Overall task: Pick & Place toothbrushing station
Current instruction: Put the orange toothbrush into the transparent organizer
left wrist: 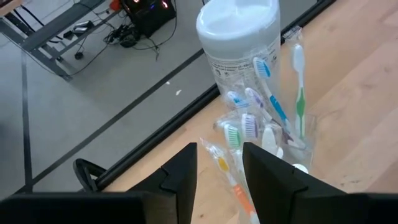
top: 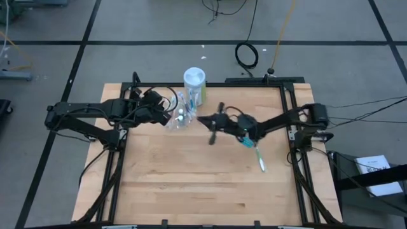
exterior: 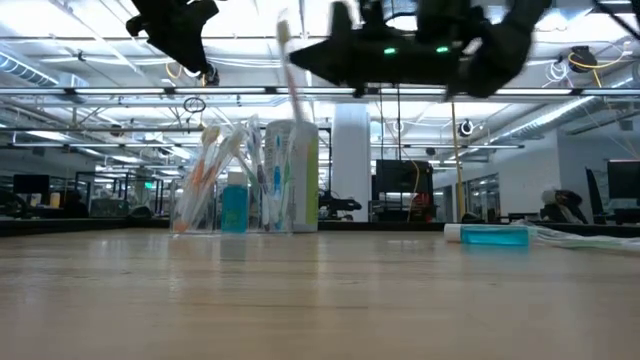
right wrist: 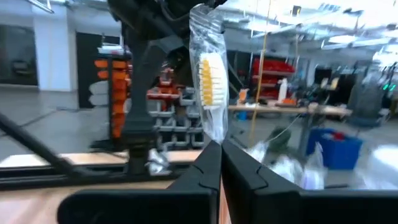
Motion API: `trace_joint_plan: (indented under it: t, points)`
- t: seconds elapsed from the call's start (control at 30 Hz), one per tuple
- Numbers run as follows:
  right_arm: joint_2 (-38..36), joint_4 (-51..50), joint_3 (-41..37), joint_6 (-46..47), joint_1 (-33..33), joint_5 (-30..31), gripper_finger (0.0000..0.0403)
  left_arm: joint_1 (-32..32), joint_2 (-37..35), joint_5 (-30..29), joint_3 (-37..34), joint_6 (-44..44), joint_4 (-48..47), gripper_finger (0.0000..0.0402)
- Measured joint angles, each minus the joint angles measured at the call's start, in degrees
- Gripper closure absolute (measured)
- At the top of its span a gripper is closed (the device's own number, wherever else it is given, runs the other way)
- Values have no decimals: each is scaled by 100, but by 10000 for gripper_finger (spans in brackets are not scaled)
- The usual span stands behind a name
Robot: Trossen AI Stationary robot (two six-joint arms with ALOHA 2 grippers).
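White-capped canister [top: 194,84] stands on the wooden table [top: 191,184]

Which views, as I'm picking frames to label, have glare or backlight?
Low view: ceiling lights turn the arms into silhouettes. Right wrist view: bright lights behind the wrapped toothbrush in the right end effector. High view: table evenly lit.

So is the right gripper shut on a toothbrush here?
Yes: the right gripper is shut on a wrapped yellow-bristled toothbrush standing up from its fingers.
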Motion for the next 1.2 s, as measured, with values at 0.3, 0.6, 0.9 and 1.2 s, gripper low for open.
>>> trace_joint_plan:
  t: [0.3, 0.6, 0.9, 1.2]
  points:
    - [1491, 44, 1765, -778, -568, 46, 403, 4, 0, -179, 0, -15, -4, 270]
    - [2208, -198, 2195, -617, -993, 664, 403, -4, 0, -256, 0, 111, -8, 270]
    - [2221, -494, 1882, -832, -874, 1183, 403, -4, 0, -291, -2, 142, -22, 270]
    - [2212, -769, 1654, -924, -704, 1661, 403, -4, 0, -291, -2, 71, -22, 270]
